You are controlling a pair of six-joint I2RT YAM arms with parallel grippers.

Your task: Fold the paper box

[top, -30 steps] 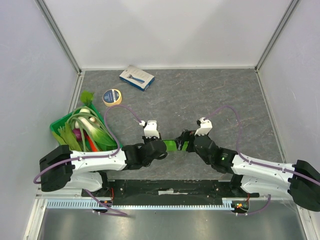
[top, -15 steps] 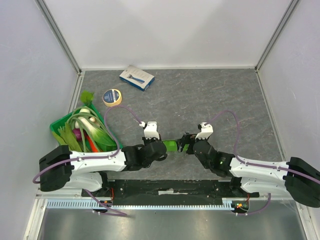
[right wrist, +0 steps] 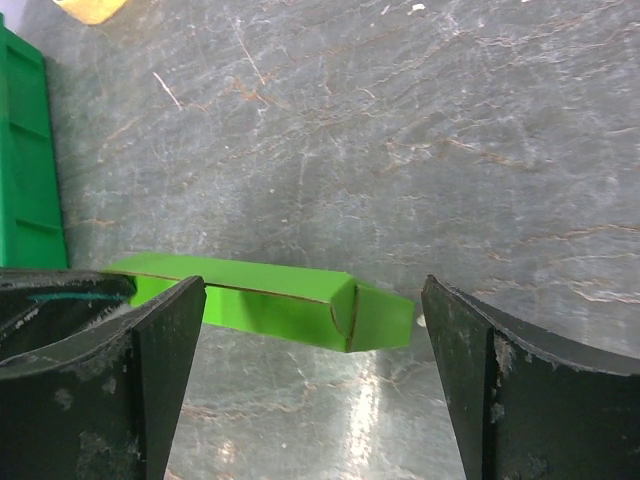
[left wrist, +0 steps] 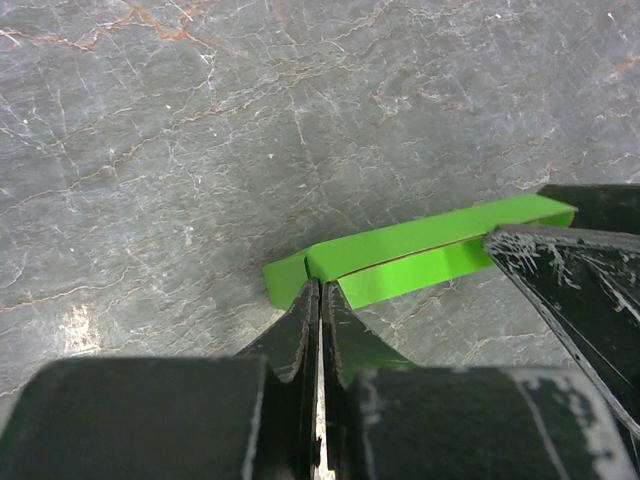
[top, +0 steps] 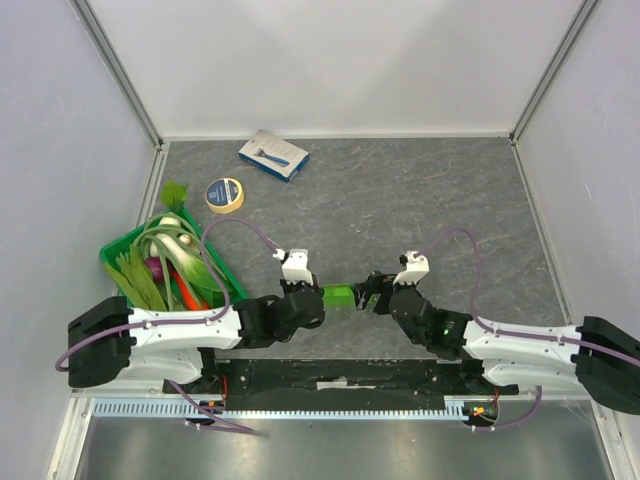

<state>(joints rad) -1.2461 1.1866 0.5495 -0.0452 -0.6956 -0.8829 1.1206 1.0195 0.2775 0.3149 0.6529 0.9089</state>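
Top external: I see both arms almost where they were, paper box (top: 340,296) still between them. Left gripper (left wrist: 320,295) pinches end flap; right gripper (right wrist: 312,290) wide, astride other end. Folding unfinished.

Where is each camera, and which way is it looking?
Top camera: high behind the robot, looking down at the table; the left gripper and right gripper meet at the paper box.
Left wrist camera: on the left wrist, looking down along its shut fingers at the box's end.
Right wrist camera: on the right wrist, looking down between its open fingers at the box.
Shared: all three see the box.
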